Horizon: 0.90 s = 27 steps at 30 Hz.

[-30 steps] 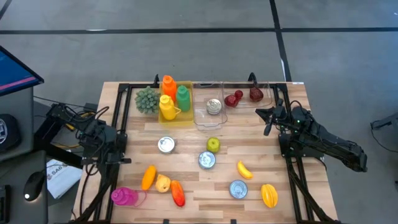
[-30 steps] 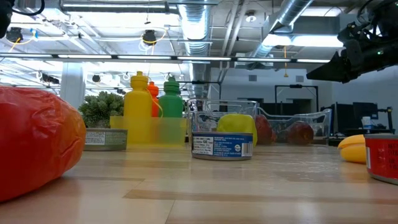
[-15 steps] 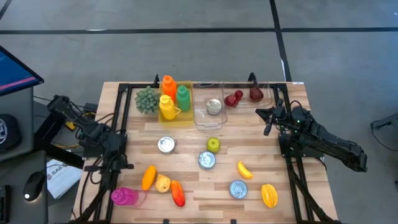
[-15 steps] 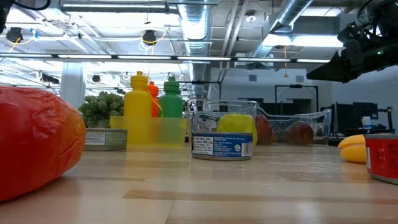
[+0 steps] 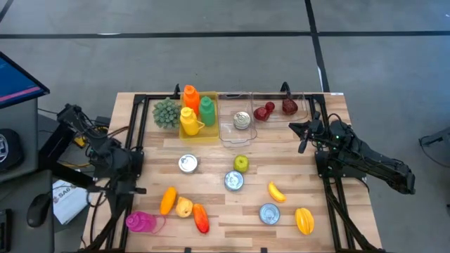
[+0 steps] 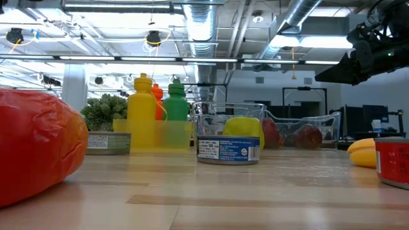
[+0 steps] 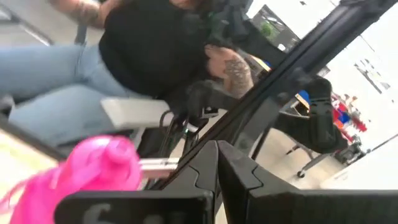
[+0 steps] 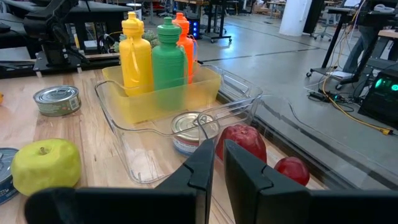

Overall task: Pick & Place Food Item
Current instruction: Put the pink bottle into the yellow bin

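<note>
Food items lie scattered on the wooden table (image 5: pixel 211 151): a green apple (image 5: pixel 240 163), a yellow banana (image 5: pixel 275 191), a yellow pepper (image 5: pixel 304 220), an orange carrot (image 5: pixel 167 199), a red pepper (image 5: pixel 201 218) and three cans, one of them (image 5: pixel 234 180) in the middle. My left gripper (image 5: pixel 135 188) hovers shut at the left edge, holding nothing, with a pink bottle (image 7: pixel 93 171) ahead of it. My right gripper (image 5: pixel 295 130) hovers shut at the right edge, facing the clear bins, and holds nothing.
A yellow tray (image 5: pixel 199 130) with three bottles stands at the back next to a green plant (image 5: pixel 166 112). Beside it a clear bin (image 8: pixel 155 149) holds a can (image 8: pixel 194 127); another bin holds red fruit (image 8: pixel 242 140). A seated person (image 7: pixel 149 50) shows beyond the table.
My left arm has shifted at the table's left edge: its rear part has swung out toward the far left, and its hand has gone a little toward the near edge. The right arm and the food items have kept still.
</note>
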### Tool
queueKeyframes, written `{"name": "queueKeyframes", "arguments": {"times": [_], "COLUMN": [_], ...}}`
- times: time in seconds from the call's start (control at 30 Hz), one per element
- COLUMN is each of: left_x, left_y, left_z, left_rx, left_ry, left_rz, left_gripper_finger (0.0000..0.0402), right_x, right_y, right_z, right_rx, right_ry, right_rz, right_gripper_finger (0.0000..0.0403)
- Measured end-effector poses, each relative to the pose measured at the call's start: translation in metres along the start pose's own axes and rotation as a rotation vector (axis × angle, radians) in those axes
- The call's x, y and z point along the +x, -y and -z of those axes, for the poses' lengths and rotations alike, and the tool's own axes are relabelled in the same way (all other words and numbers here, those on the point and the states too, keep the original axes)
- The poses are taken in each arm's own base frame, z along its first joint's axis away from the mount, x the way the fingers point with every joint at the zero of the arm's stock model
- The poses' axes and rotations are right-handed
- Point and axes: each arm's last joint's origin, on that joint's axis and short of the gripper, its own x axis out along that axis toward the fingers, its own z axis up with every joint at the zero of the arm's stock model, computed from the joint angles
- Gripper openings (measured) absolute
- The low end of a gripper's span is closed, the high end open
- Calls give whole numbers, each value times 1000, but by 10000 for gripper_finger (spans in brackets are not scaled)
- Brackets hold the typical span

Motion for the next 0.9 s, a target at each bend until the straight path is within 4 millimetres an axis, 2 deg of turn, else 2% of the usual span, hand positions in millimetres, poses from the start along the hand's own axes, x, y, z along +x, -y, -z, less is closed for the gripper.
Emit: {"name": "queueKeyframes", "arguments": {"times": [0.2, 0.4, 0.63, 0.9], "left_x": [-5, -8, -13, -19], "left_y": [5, -3, -4, -10], "left_z": [-11, -16, -27, -32], "left_rx": [67, 190, 293, 280], "left_ry": [48, 129, 248, 377], "left_rz": [-37, -223, -345, -618], "left_gripper_finger": [0, 0, 0, 0], "right_x": [0, 0, 0, 0], "right_y": [0, 0, 0, 0], "right_z": [0, 0, 0, 0], "right_rx": [0, 0, 0, 0], "right_ry": [0, 0, 0, 0], "right_rz": [0, 0, 0, 0], "right_gripper_finger": [33, 33, 33, 33]}}
